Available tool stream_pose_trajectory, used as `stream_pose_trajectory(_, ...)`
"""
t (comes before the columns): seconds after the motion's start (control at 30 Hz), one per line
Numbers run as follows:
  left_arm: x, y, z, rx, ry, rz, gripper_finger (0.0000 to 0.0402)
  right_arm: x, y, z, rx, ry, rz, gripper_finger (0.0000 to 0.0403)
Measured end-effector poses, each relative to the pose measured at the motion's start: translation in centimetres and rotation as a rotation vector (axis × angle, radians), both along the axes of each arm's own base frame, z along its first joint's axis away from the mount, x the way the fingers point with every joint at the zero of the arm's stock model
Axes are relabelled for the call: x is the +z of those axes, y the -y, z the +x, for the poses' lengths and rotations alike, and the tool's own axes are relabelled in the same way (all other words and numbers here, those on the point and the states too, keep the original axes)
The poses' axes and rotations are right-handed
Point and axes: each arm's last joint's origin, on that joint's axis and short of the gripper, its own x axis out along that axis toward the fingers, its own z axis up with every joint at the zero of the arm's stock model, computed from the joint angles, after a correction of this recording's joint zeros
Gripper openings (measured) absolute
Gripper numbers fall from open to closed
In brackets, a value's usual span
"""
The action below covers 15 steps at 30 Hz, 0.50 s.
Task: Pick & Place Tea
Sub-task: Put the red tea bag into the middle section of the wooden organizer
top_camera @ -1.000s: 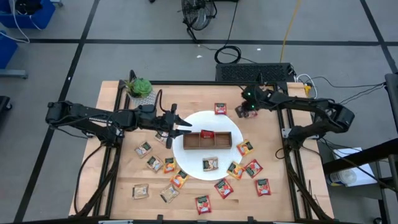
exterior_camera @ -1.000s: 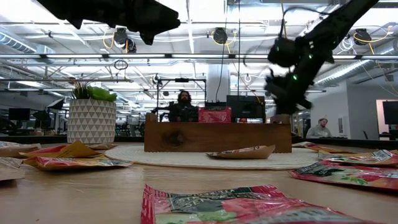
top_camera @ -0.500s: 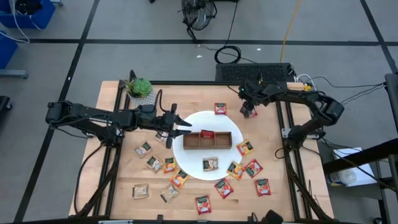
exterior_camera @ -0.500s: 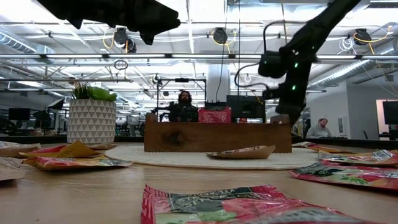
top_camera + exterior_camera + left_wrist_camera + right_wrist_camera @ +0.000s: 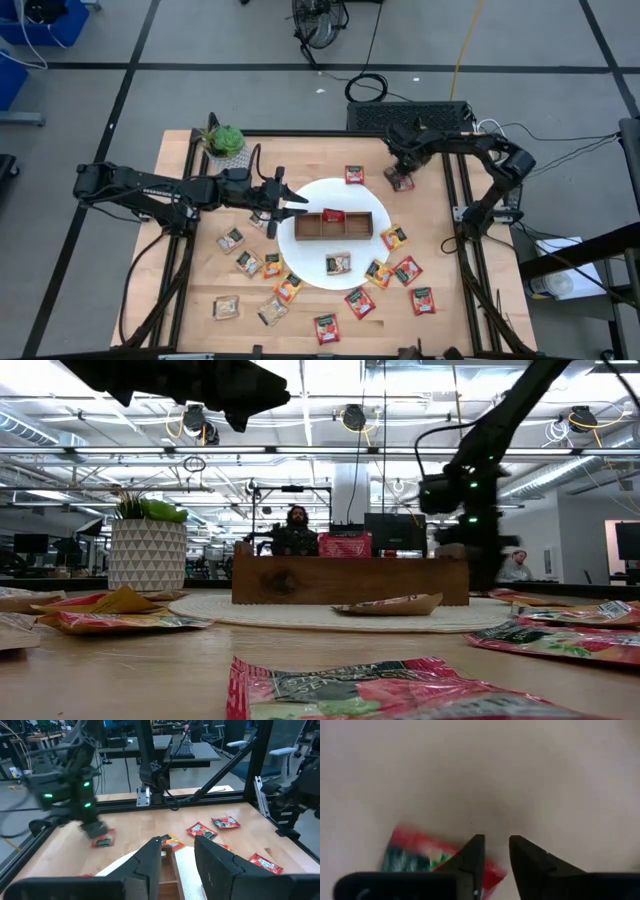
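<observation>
My right gripper (image 5: 401,176) (image 5: 493,842) points down at the table's far right with its fingers a little apart. It stands right over one red tea sachet (image 5: 401,184) (image 5: 415,855) that lies flat on the wood. My left gripper (image 5: 303,205) (image 5: 177,845) hovers open and holding nothing at the left rim of the white plate (image 5: 310,250). The wooden tray (image 5: 347,226) stands on that plate with a red sachet (image 5: 333,215) in it. A beige sachet (image 5: 338,263) lies on the plate near the tray. My right gripper comes at the red sachet from above, one fingertip (image 5: 476,851) over the sachet's corner (image 5: 487,872). Whether the fingers touch it I cannot tell. The sachet lies flat on the table.
Several sachets lie scattered over the near half of the table (image 5: 345,305), and another red one (image 5: 354,175) lies beyond the plate. A potted plant (image 5: 224,141) stands at the far left corner. People sit in the room behind (image 5: 296,530).
My right gripper has come down toward the red sachet at the table's far right and turned more upright, its fingers moving a little to the right. The left arm and the sachets have kept still.
</observation>
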Motion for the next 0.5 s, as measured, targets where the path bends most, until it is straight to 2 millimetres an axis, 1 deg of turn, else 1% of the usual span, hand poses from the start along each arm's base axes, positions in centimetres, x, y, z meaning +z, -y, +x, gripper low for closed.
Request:
stream_pose_trajectory(0.13, 0.0, 0.0, 0.0, 0.0, 0.0, 0.0, 0.0122, 1.3, -1.7, -1.1, -0.05, -0.061, 0.069, 0.005)
stream_pose_trajectory(0.4, 0.0, 0.0, 0.0, 0.0, 0.0, 0.0, 0.0122, 5.5, -3.5, -2.0, -0.069, 0.031, -0.014, 0.0033)
stream_pose_trajectory(0.5, 0.0, 0.0, 0.0, 0.0, 0.0, 0.0, 0.0122, 6.9, -4.7, -2.3, -0.058, 0.103, 0.014, 0.0036)
